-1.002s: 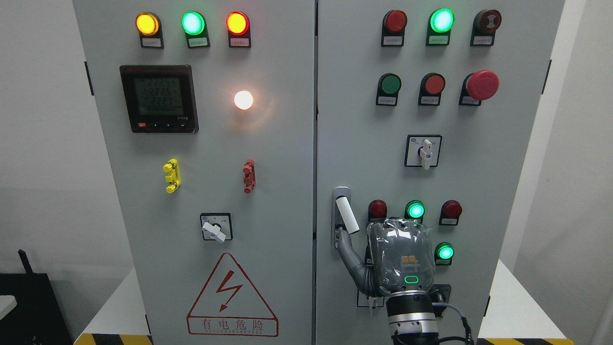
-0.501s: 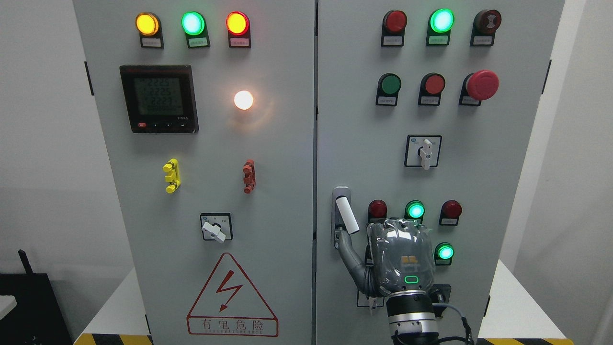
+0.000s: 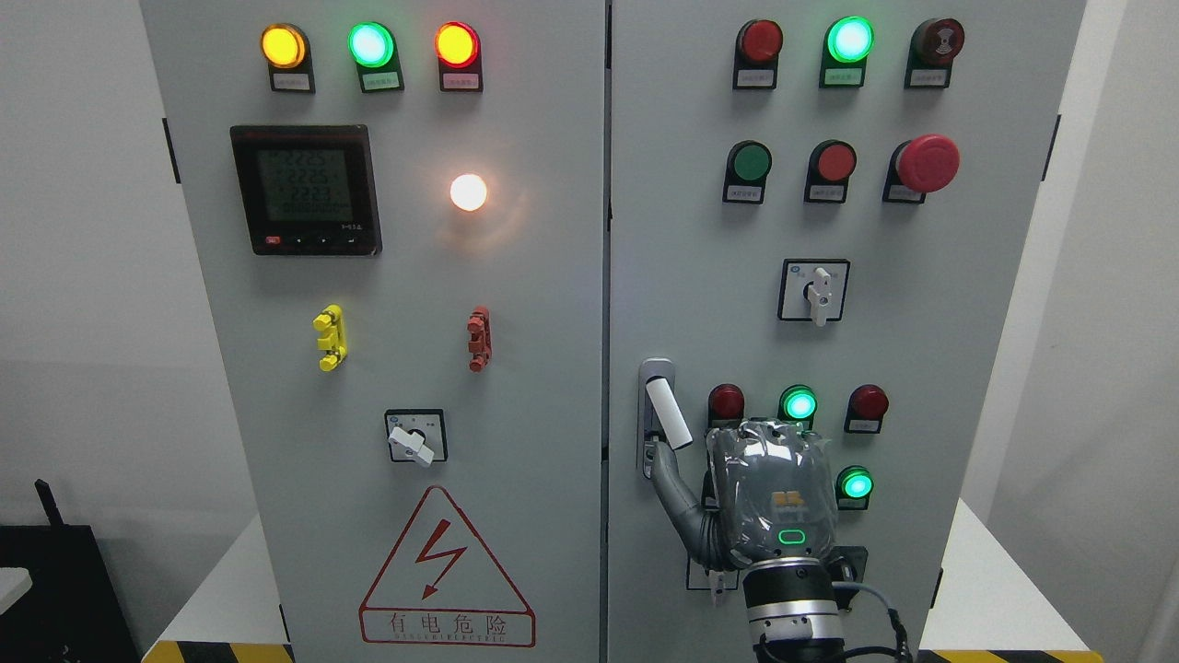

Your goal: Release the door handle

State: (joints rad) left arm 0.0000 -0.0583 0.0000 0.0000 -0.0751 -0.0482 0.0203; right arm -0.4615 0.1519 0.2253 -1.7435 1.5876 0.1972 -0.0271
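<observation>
My right hand (image 3: 769,493) sits below the door handle (image 3: 668,412), thumb touching its base, fingers curled, gripping nothing.

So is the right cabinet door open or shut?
Shut, as far as shows: the right door lies level with the left door, only a thin seam between. Its handle sticks out tilted.

A single head view looked straight and level at the grey electrical cabinet (image 3: 516,304), close enough that its two doors filled most of the width and its top and bottom ran past the edges. White wall showed on either side. The right hand (image 3: 769,497) rose from the bottom edge, right of centre, seen from behind.
</observation>
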